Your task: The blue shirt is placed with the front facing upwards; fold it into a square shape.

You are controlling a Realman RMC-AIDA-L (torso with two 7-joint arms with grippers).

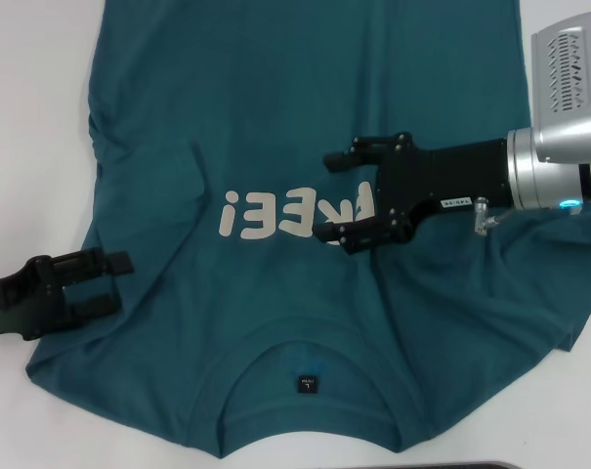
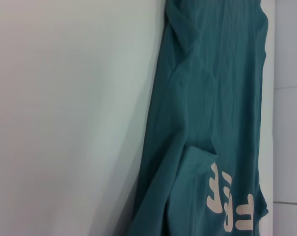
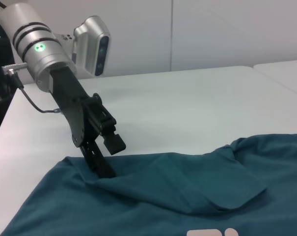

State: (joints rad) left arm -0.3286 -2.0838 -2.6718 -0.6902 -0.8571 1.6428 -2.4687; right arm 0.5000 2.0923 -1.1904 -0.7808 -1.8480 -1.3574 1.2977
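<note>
White bench [image 1: 21, 117] spreads under the blue shirt [image 1: 305, 117], which lies flat and chest-up, its collar toward the robot. The left sleeve looks already folded in over the body, so the cloth edge there runs straight.

The left gripper [image 1: 109, 283] sits at the shirt's left edge near the shoulder, fingers [image 1: 102, 262] parted, and in the right wrist view the lower one digs at the cloth while the upper stands clear. It seems placed to catch that side for the next fold. The right gripper [image 1: 358, 195] hovers over the chest with its fingers apart and nothing between them, probably poised to pin or lift the middle.

Just ahead of the right fingers, off-white lettering [image 1: 275, 213] reads "FREE!", seen upside down from the robot. A small dark neck label [image 1: 306, 384] inside the collar shows what looks like "L".
</note>
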